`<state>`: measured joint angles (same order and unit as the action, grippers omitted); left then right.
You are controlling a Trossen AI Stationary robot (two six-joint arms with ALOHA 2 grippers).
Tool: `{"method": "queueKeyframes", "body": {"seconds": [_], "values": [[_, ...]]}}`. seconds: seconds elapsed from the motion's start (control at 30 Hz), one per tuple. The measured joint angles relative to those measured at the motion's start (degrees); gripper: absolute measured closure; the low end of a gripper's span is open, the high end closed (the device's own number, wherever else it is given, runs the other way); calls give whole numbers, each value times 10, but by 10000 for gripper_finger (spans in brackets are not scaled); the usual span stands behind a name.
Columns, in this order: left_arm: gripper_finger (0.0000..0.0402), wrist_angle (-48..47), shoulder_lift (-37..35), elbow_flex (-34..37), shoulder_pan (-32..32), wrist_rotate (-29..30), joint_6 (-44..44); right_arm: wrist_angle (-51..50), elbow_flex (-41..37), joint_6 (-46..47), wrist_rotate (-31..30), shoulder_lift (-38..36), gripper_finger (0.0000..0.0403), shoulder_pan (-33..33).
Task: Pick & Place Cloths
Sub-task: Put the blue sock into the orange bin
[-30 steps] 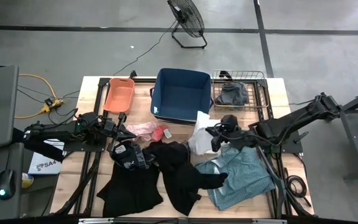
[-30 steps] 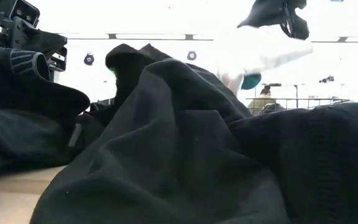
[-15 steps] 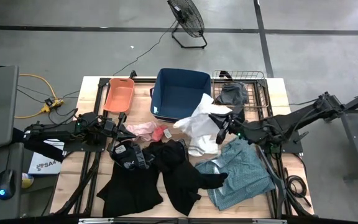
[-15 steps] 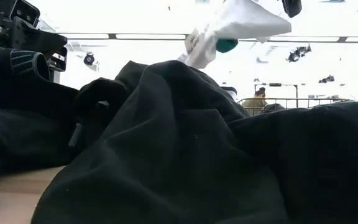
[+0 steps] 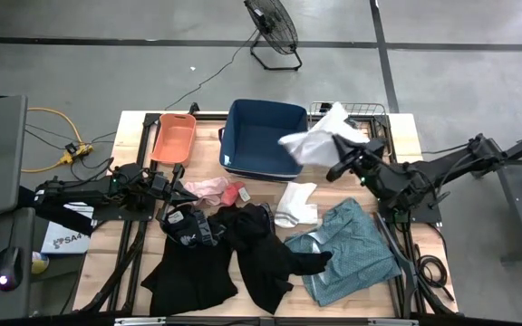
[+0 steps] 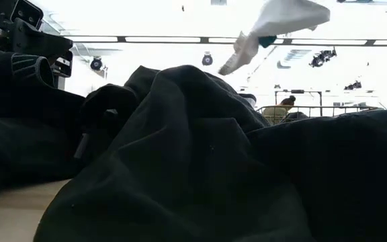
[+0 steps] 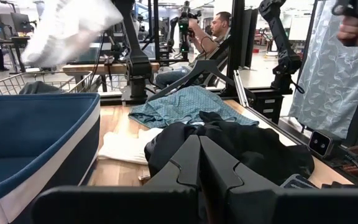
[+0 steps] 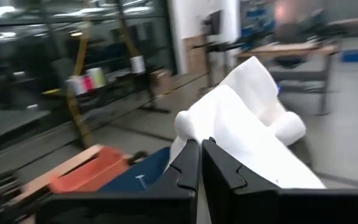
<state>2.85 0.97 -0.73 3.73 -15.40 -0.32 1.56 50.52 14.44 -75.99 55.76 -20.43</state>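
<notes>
Mid-carry: right pincer [image 5: 341, 163] pinching white cloth [image 5: 317, 140] aloft, between navy bin [image 5: 263, 136] and wire basket [image 5: 374, 113], toward 1 o'clock. Next, probably: centre over a bin, release. Left pincer [image 5: 178, 186] pressed together, waiting at 9 o'clock.

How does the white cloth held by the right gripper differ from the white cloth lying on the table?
The held white cloth hangs in the air from the shut right gripper, between the navy bin and wire basket; the lying white cloth rests on the table, untouched. The held one spreads wider; the lying one is bunched. Both are white fabric.
</notes>
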Motion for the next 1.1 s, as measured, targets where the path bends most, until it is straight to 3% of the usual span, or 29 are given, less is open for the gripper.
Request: {"method": "queueKeyframes", "body": {"seconds": [0.27, 0.63, 0.77, 1.1], "values": [[400, 0, 0, 0, 0, 0, 0, -19, 0, -76, -140, -37, 399, 1], [400, 0, 0, 0, 0, 0, 0, -120, 0, -66, -139, -55, 399, 96], [400, 0, 0, 0, 0, 0, 0, -170, 0, -19, -98, -55, 399, 145], [400, 0, 0, 0, 0, 0, 0, -425, 0, 266, 122, -42, 399, 321]]}}
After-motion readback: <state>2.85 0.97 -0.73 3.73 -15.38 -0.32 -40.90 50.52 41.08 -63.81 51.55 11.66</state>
